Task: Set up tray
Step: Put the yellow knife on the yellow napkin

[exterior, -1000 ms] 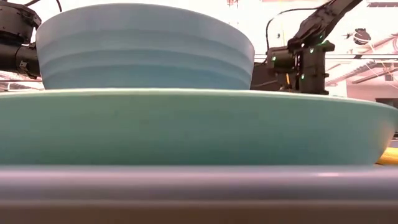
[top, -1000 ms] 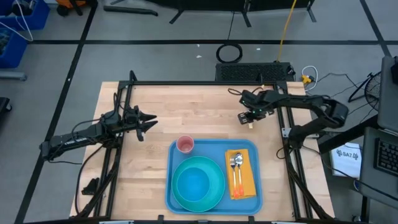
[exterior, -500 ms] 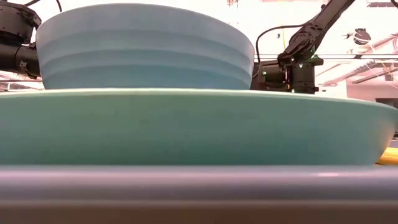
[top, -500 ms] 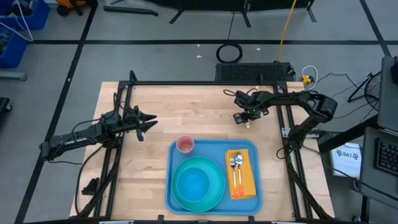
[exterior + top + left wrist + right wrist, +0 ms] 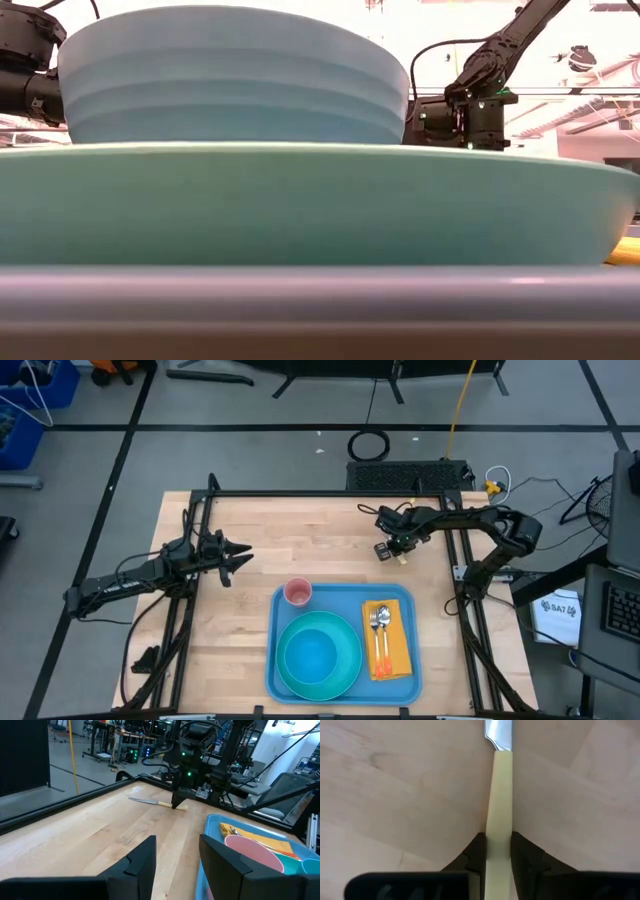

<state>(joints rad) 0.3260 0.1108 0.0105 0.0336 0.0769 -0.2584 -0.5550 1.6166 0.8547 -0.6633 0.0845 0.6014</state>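
A knife (image 5: 150, 801) with a pale yellow handle lies flat on the wooden table at the far right. My right gripper (image 5: 393, 550) stands over it, pointing down, shut on the handle. The light-blue tray (image 5: 272, 650) sits at the near edge. It carries a teal plate (image 5: 345, 660) with a bowl (image 5: 312, 655), a pink cup (image 5: 298, 592), and an orange napkin (image 5: 395, 650) with a fork and a spoon. My left gripper (image 5: 240, 557) waits open above the table's left side, pointing level. My right gripper pinches the knife's pale handle (image 5: 499, 820) by its two long sides between its two fingers (image 5: 476, 851), a little back from the blade. The fingers come from above, pointing down, and stand across the handle. The knife lies flat on the table.
Black frame rails (image 5: 300, 495) run along the table's far edge and down both sides. Bare wood lies between the knife and the tray. In the low view the plate (image 5: 300, 200) and bowl (image 5: 230, 75) fill the foreground and hide the right gripper's fingertips.
My right gripper has come down over the knife and gone a little toward the table's left edge. The knife has stayed where it lay.
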